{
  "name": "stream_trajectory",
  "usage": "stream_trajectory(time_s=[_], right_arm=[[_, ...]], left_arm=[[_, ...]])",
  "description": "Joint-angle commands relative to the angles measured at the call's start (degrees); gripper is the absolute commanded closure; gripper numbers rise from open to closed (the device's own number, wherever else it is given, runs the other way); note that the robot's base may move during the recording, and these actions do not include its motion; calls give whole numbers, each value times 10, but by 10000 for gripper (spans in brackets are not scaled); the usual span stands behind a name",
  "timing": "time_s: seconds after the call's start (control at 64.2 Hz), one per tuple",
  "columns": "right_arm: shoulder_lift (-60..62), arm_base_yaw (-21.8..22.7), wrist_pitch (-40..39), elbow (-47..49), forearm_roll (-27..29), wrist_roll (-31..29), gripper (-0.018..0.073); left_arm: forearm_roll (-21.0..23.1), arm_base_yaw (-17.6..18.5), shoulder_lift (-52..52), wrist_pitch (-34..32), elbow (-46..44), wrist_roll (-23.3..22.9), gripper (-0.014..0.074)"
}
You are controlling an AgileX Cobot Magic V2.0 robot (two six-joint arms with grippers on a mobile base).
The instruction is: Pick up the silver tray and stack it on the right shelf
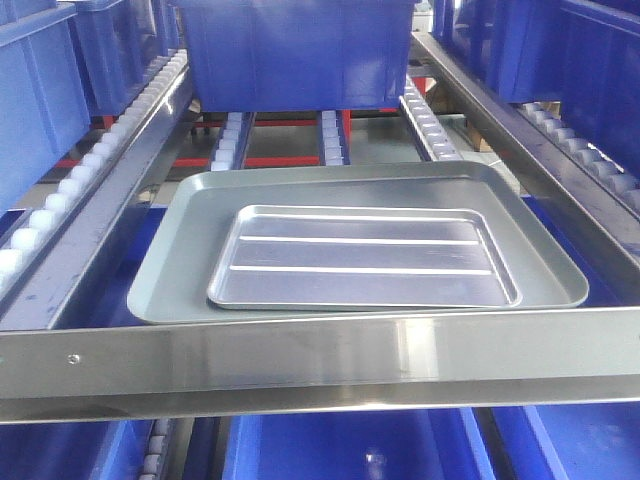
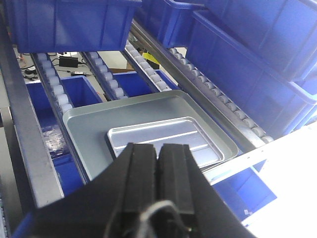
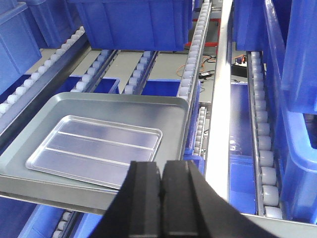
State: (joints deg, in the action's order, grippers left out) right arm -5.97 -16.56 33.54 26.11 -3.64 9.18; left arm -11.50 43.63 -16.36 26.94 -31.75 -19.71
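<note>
In the front view the silver tray (image 1: 364, 257) lies centre frame inside the larger grey tray (image 1: 180, 260) behind the shelf's front bar (image 1: 320, 355), seemingly untouched; both wrist views show the left tool (image 2: 158, 163) and right tool (image 3: 162, 183) pressed together, empty, at bottom centre, so the grab and stacking remain.

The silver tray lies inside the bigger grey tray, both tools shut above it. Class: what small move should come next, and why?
Probably open the right tool and lower it to the silver tray rim. Both it and the left tool are shut and hold nothing, and the tray lies loose in the grey tray.
</note>
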Motion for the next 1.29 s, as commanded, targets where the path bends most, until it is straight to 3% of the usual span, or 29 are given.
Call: stream_trajectory(time_s=[0.0, 0.093, 0.14, 0.249, 0.405, 0.592, 0.717, 0.763, 1.278], right_arm=[[-7, 0, -48, 15, -9, -6, 510], [-7, 0, -48, 15, -9, -6, 510], [-7, 0, -48, 15, -9, -6, 510], [-7, 0, -48, 15, -9, -6, 510], [-7, 0, -48, 15, -9, -6, 510], [-7, 0, -48, 15, -9, -6, 510], [-7, 0, -47, 15, -9, -6, 510], [-7, 0, -47, 15, -9, -6, 510], [-7, 0, -46, 15, -9, -6, 510]], left_arm=[[23, 3, -4, -44, -14, 18, 689], [101, 0, 10, -45, -9, 157, 689], [127, -11, 22, -51, 3, 181, 689], [135, -74, 56, -71, 50, 183, 689], [146, -195, 125, -114, 139, 183, 689], [160, -317, 180, -224, 261, 183, 689], [170, -369, 178, -318, 327, 183, 689], [171, -379, 178, -361, 348, 183, 689], [171, -384, 178, -350, 345, 183, 689]])
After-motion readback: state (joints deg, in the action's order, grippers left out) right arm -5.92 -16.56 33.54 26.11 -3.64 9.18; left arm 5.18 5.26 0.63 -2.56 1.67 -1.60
